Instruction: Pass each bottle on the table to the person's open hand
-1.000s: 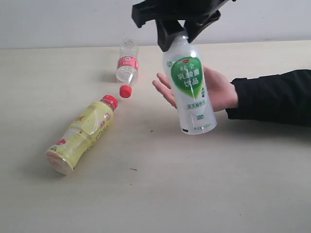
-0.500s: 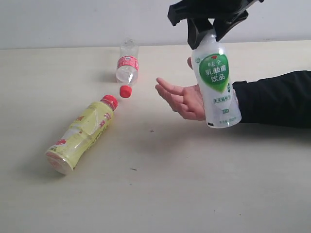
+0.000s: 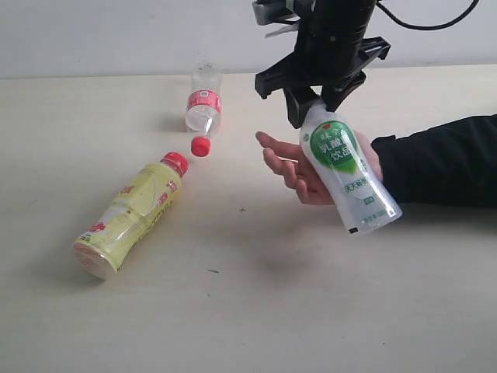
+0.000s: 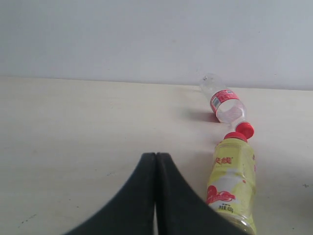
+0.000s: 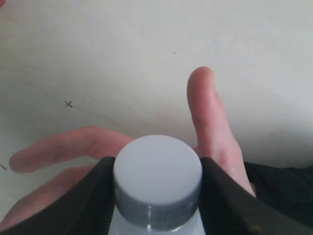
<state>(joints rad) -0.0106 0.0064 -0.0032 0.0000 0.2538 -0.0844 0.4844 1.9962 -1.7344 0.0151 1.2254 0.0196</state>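
My right gripper (image 3: 314, 110) (image 5: 157, 188) is shut on the grey cap of the clear bottle with the green-white label (image 3: 348, 169) (image 5: 157, 171), which hangs tilted over the person's open hand (image 3: 291, 167) (image 5: 215, 125). The hand is held palm up above the table (image 3: 248, 295), its arm in a black sleeve. A yellow bottle with a red cap (image 3: 133, 213) (image 4: 231, 183) lies on its side at the left. Beyond it lies a small clear bottle with a red label and cap (image 3: 203, 107) (image 4: 226, 104). My left gripper (image 4: 156, 161) is shut and empty, beside the yellow bottle.
A pale wall runs behind the table's far edge (image 3: 93, 76). The black sleeve (image 3: 443, 159) stretches in from the right. A cable (image 3: 435, 22) hangs from the right arm. Small dark specks (image 3: 242, 209) mark the tabletop in front of the hand.
The right gripper has carried the green-white labelled bottle to the right and lower, tilting its base outward over the palm. The hand shifted slightly right. The left gripper stays as it was.
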